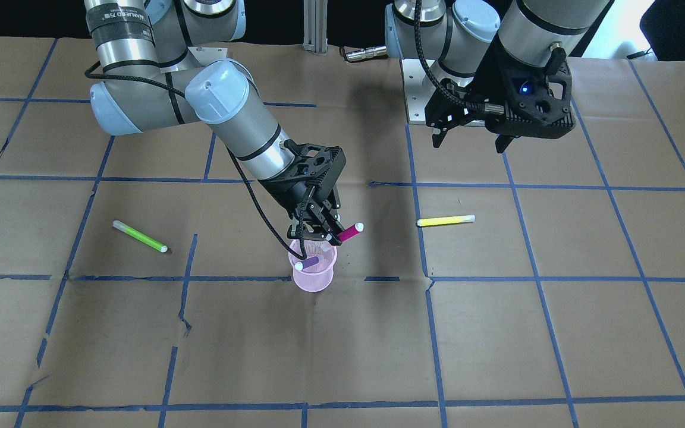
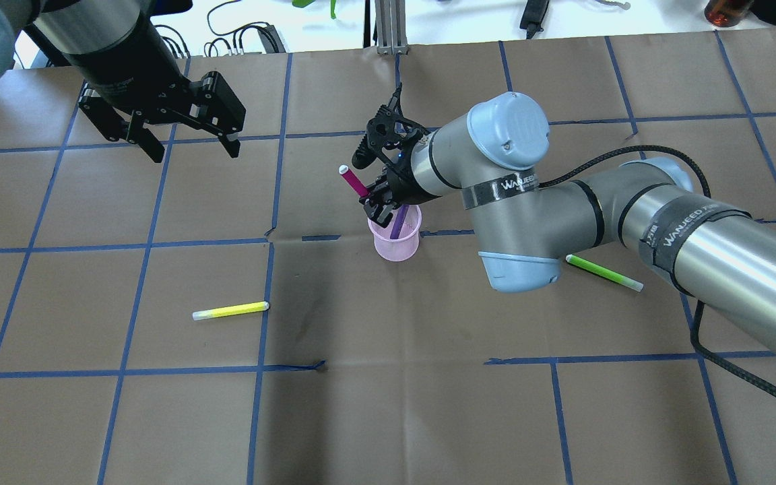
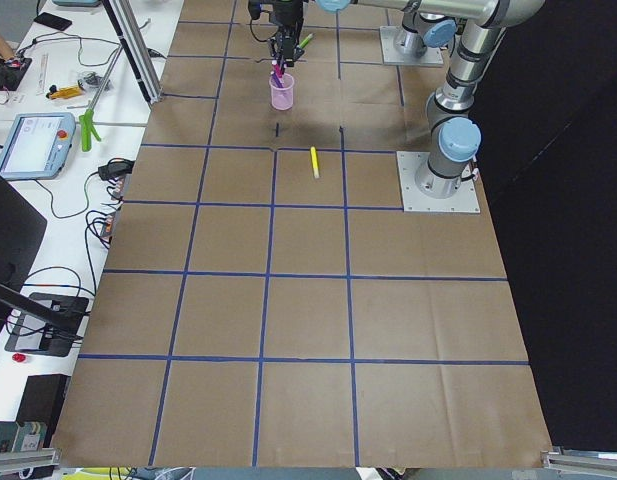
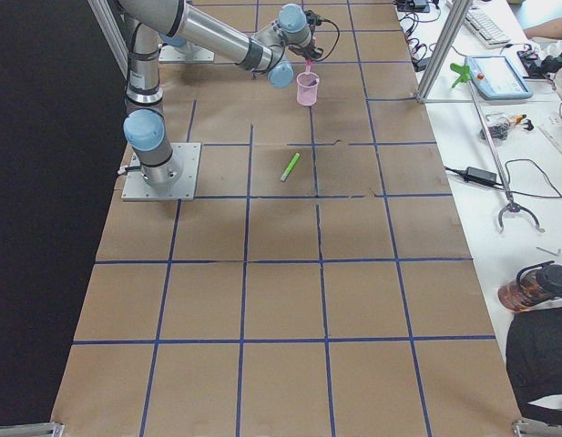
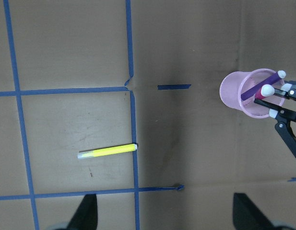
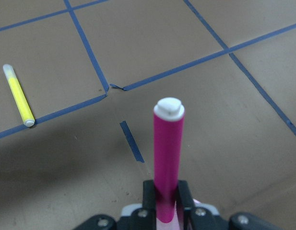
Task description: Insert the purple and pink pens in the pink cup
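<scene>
The magenta pink pen [image 2: 353, 182], grasped by the right end effector [image 2: 378, 207], slants white end up and left over the pink cup [image 2: 396, 246].

My brown-paper table [image 2: 428, 417], blue-taped grid.
Under right pincer [image 2: 378, 210], pink mesh cup [image 2: 396, 246]; yellow marker [image 2: 230, 310], lime-green marker [image 2: 603, 272] well apart either side.

Brown surface [image 1: 527, 333], gridded in blue. Pale pink mesh on the pink cup [image 1: 314, 278]. Magenta pink pen [image 1: 349, 232] and dark purple pen [image 1: 308, 262], white at the 2 upper ends. Pale caps on the lime-green marker [image 1: 140, 236] and the yellow marker [image 1: 445, 220].
</scene>
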{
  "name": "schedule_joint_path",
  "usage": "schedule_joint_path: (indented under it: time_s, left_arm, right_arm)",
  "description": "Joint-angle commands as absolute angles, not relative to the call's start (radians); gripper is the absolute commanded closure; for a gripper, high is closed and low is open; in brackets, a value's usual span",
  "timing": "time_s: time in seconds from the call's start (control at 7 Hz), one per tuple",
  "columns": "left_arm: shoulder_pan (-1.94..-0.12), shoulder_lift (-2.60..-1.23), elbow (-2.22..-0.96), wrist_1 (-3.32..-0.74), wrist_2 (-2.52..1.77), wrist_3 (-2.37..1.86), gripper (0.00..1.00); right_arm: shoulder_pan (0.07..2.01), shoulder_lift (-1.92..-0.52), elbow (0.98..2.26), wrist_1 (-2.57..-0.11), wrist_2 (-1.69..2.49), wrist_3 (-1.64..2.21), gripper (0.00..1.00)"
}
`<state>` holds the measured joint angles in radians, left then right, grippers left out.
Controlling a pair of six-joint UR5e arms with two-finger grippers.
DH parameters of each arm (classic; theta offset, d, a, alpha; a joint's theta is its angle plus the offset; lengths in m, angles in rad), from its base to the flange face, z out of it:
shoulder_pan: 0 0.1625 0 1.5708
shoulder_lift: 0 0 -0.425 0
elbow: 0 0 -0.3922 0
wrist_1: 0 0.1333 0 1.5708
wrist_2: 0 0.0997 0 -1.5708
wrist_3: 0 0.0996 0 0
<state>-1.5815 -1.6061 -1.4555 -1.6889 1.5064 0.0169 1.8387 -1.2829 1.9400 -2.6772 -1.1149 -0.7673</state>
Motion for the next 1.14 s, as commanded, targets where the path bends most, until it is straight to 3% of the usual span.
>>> schedule_joint_path:
  time_s: [0.0,0.14,0.29,0.43,1.0]
  left_arm:
    - [-1.582,-1.606,-1.456,-1.689,1.506,0.017,0.02]
    - [-1.582,-1.608,-1.456,-1.689,1.506,0.017,0.02]
    - [-1.582,-1.608,-1.456,-1.689,1.506,0.017,0.02]
    - [-1.582,-1.608,-1.456,-1.689,1.506,0.017,0.02]
    - [-1.582,-1.606,-1.456,-1.689,1.506,0.017,0.02]
  right_arm:
    - [1.83,-1.284,1.976,-2.691,-1.118,-0.769,1.0]
    - [1.83,-1.284,1.976,-2.691,-1.121,-0.769,0.96]
    - [1.83,-1.284,1.976,-2.691,-1.126,-0.767,0.75]
    - [1.83,-1.282,1.973,-2.692,-1.123,-0.767,0.01]
    - [1.829,-1.295,1.942,-2.686,-1.138,-0.731,0.0]
